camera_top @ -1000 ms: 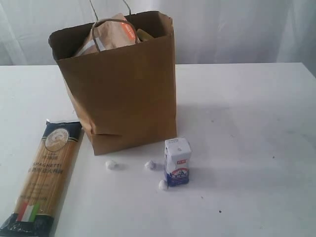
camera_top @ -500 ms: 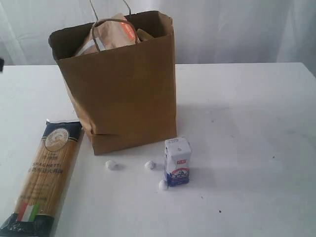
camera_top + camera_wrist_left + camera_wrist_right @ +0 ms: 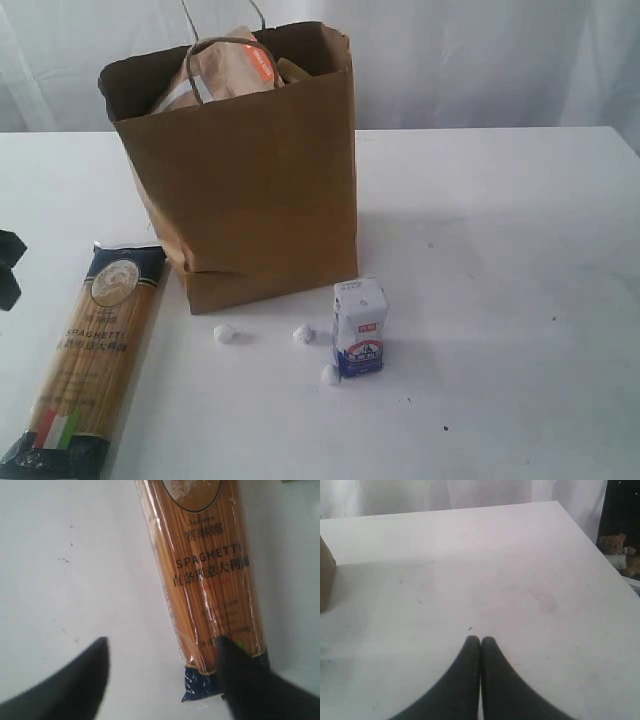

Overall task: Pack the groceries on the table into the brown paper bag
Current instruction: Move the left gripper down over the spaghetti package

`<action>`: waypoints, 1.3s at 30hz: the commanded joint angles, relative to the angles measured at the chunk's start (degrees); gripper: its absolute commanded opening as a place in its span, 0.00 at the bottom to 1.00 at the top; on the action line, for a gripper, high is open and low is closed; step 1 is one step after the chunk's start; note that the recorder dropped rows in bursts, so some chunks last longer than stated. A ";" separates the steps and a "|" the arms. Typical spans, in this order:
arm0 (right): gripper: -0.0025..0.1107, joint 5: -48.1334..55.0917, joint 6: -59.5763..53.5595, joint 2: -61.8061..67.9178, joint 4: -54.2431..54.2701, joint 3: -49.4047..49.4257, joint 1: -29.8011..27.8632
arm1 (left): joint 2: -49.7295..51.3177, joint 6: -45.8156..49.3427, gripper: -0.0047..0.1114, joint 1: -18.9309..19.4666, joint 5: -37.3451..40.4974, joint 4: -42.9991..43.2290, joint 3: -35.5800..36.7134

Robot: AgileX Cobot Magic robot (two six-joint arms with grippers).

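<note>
Hovering left gripper (image 3: pixel 162 650) spread apart over spaghetti packet (image 3: pixel 210 580) end, right gripper (image 3: pixel 480 641) pressed together above open table (image 3: pixel 470 555).

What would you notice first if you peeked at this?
The big brown bag stands in the middle, a pouch poking out of its top. A long spaghetti packet lies flat left of it, and a little carton stands in front.

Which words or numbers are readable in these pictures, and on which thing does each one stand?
"SPAGHETTI": on the spaghetti packet.
"直条形意大利面": just below it, on the same packet.
Other print on the packet: too blurred to read.
Label on the carton: too small to read.
Orange label on the pouch in the bag: unreadable.
</note>
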 commanded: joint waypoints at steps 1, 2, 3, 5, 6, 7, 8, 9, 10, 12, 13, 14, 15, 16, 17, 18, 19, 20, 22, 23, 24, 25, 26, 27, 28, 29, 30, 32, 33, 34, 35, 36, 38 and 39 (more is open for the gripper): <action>0.02 -0.64 0.31 0.20 -0.05 0.18 -0.24 | 0.22 -1.28 0.94 0.15 6.83 -0.62 -0.05; 0.02 -0.64 0.31 0.20 -0.05 0.18 -0.24 | 0.22 -1.17 0.94 0.15 6.36 -0.62 -0.05; 0.02 -0.64 0.31 0.20 -0.05 0.18 -0.24 | 0.22 -1.17 0.94 0.15 5.50 -0.62 -0.05; 0.02 -0.64 0.31 0.20 0.10 0.18 -0.24 | 0.22 -1.17 0.94 0.15 4.33 -0.62 -0.05; 0.02 -0.64 0.31 0.20 0.10 0.18 -0.24 | 0.22 -1.17 0.94 0.15 5.01 -0.62 -0.05; 0.02 -0.64 0.31 0.20 0.10 0.18 -0.24 | 0.22 -1.17 0.94 0.15 4.85 -0.62 -0.05; 0.02 -0.64 0.31 0.20 0.10 0.18 -0.24 | 0.22 -1.17 0.94 0.15 4.82 -0.62 -0.05; 0.02 -0.64 0.31 0.20 0.10 0.18 -0.24 | 0.22 -1.17 0.94 0.15 4.82 -0.62 -0.05; 0.02 -0.64 0.31 0.20 0.10 0.18 -0.24 | 0.22 -1.17 0.94 0.15 4.85 -1.08 -0.05; 0.02 -0.64 0.31 0.20 0.10 0.18 -0.24 | 0.22 -1.17 0.94 0.15 4.66 -1.23 -0.05; 0.02 -0.64 0.31 0.20 0.10 0.18 -0.24 | 0.22 -1.17 0.94 0.15 4.51 -1.46 -0.05; 0.02 -0.64 0.31 0.20 0.10 0.18 -0.24 | 0.22 -1.17 0.94 0.15 4.26 -1.46 -0.05; 0.02 -0.64 0.31 0.20 0.10 0.18 -0.24 | 0.22 -1.17 0.94 0.15 3.64 -1.46 -0.05; 0.02 -0.64 0.31 0.20 0.10 0.18 -0.24 | 0.22 -1.17 0.94 0.15 1.16 -1.46 -0.05; 0.02 -0.64 0.31 0.20 0.10 0.18 -0.24 | 0.31 -1.17 0.94 0.15 -1.14 -1.46 -0.05; 0.02 -0.64 0.31 0.20 0.10 0.18 -0.24 | 0.31 -1.58 0.94 0.15 -2.74 -2.17 -0.05; 0.02 -0.64 0.31 0.20 0.10 0.18 -0.24 | 0.31 -1.58 0.94 0.15 -3.00 -4.11 -0.05; 0.02 -0.64 0.31 0.20 0.10 0.18 -0.24 | 0.35 -1.13 0.94 0.15 -3.00 -6.53 -0.05; 0.02 -0.64 0.31 0.20 0.10 0.18 -0.24 | 0.68 1.36 0.94 0.03 -2.48 -12.35 -0.05; 0.02 -0.64 0.31 0.20 0.10 0.18 -0.24 | 1.06 2.81 0.94 -0.11 -2.48 -14.65 -0.05; 0.02 -0.64 0.31 0.20 0.10 0.18 -0.24 | 1.81 4.48 0.94 -0.64 -3.32 -16.01 -0.05; 0.02 -0.64 0.31 0.20 0.10 0.18 -0.24 | 2.71 5.28 0.94 -1.43 -5.23 -16.35 -0.05; 0.02 -0.64 0.31 0.20 0.10 0.18 -0.24 | 3.85 5.38 0.94 -2.34 -7.14 -16.24 -0.05; 0.02 -0.64 0.31 0.20 0.10 0.18 -0.24 | 5.06 5.69 0.94 -3.28 -9.40 -16.12 -0.20; 0.02 -0.64 0.31 0.20 0.10 0.18 -0.24 | 6.25 6.31 0.94 -4.10 -11.19 -16.12 -0.38; 0.02 -0.64 0.31 0.20 0.10 0.18 -0.24 | 7.10 6.41 0.94 -4.83 -12.74 -16.01 -0.59; 0.02 -0.64 0.31 0.20 0.10 0.18 -0.24 | 8.01 6.41 0.94 -5.74 -14.15 -15.91 -0.84; 0.02 -0.64 0.31 0.20 0.10 0.18 -0.24 | 9.44 6.41 0.94 -7.37 -17.66 -14.27 -1.53; 0.02 -0.64 0.31 0.20 0.10 0.18 -0.24 | 9.81 5.80 0.94 -7.96 -19.18 -12.43 -1.56; 0.02 -0.64 0.31 0.20 0.10 0.18 -0.24 | 10.32 4.29 0.94 -8.48 -21.13 -9.90 -1.56; 0.02 -0.64 0.31 0.20 0.10 0.18 -0.24 | 10.80 2.06 0.94 -8.88 -22.44 -7.10 -1.56; 0.02 -0.64 0.31 0.20 0.10 0.18 -0.24 | 11.20 0.04 0.94 -9.20 -23.19 -4.60 -1.56; 0.02 -0.64 0.31 0.20 0.10 0.18 -0.24 | 12.36 -3.61 0.94 -9.25 -24.08 0.64 -1.56; 0.02 -0.64 0.31 0.20 0.10 0.18 -0.24 | 12.72 -4.65 0.94 -9.25 -24.50 1.98 -1.56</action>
